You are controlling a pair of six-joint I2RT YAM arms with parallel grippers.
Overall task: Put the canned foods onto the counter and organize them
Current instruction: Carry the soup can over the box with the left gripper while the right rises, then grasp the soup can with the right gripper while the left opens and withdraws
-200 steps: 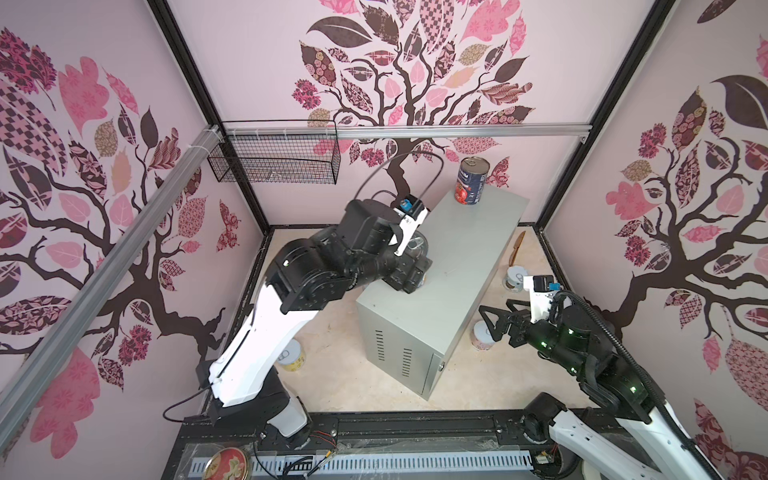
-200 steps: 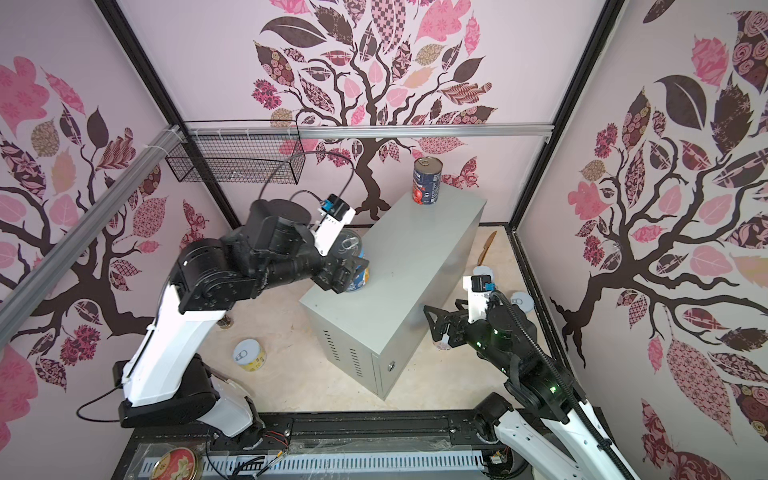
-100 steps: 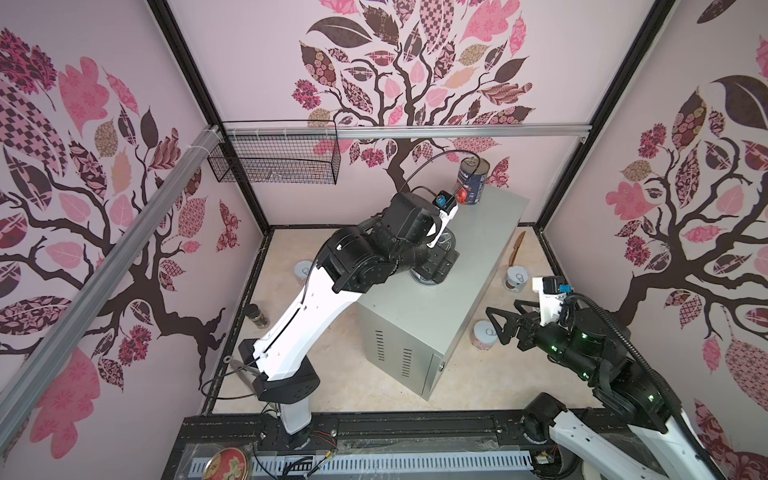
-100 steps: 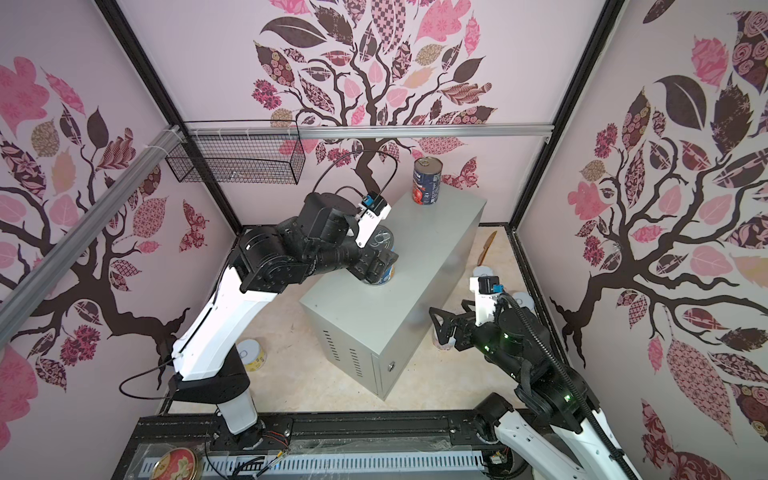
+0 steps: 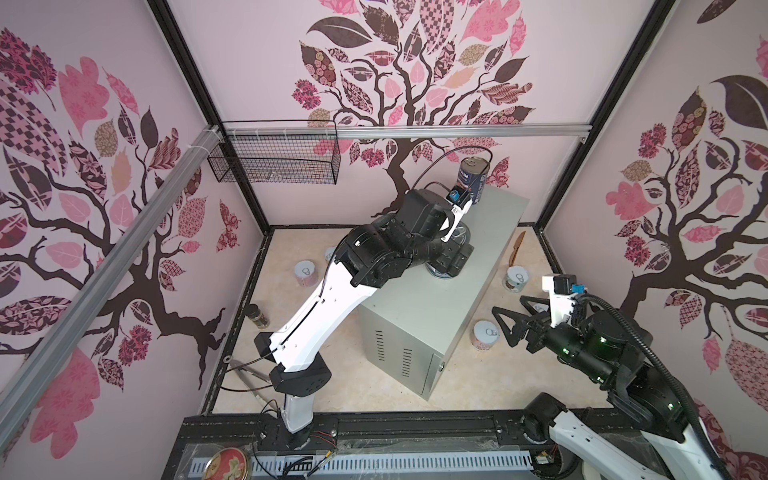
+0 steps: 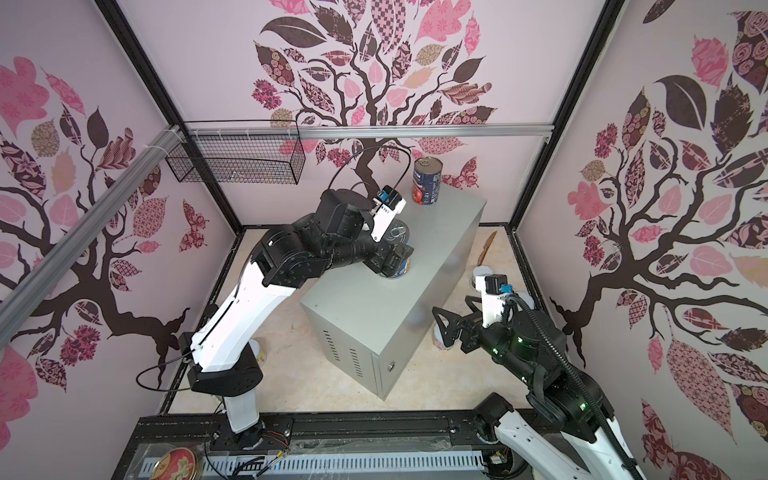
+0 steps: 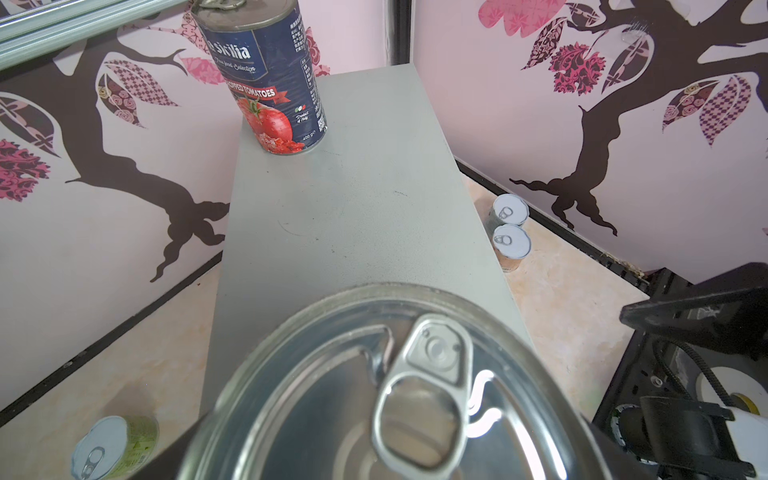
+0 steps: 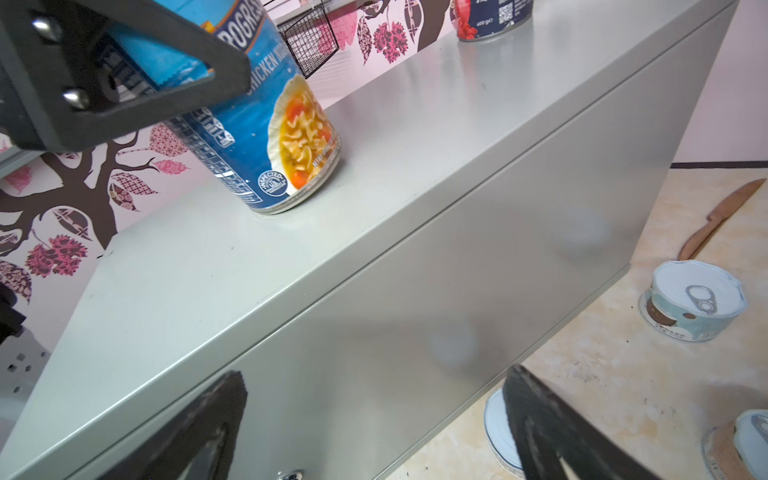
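The counter [image 5: 432, 324] [image 6: 374, 316] is a long grey metal box in the middle of the floor. A tall tomato can [image 5: 473, 183] [image 7: 270, 79] stands at its far end. Nearer the middle, a blue soup can [image 6: 401, 266] [image 8: 282, 137] rests on the top, with its lid [image 7: 395, 395] filling the left wrist view. My left gripper [image 5: 451, 257] [image 6: 395, 257] has its jaws on either side of this can; contact is hidden. My right gripper [image 5: 509, 305] [image 8: 374, 372] is open and empty beside the counter's right wall, above a short floor can [image 5: 485, 334].
More short cans stand on the floor: right of the counter [image 5: 516, 279] [image 8: 694, 299], left of it [image 5: 305, 273], and a green one [image 7: 112, 444]. A wooden knife [image 5: 516, 247], a brown jar [image 5: 258, 316], a wire basket [image 5: 274, 160] and a red-gold tin [image 5: 226, 461] are also present.
My left arm carried the soup can from the counter's left edge in over its top toward the far end; the can now sits on it. My right gripper drifted slightly right, still open.
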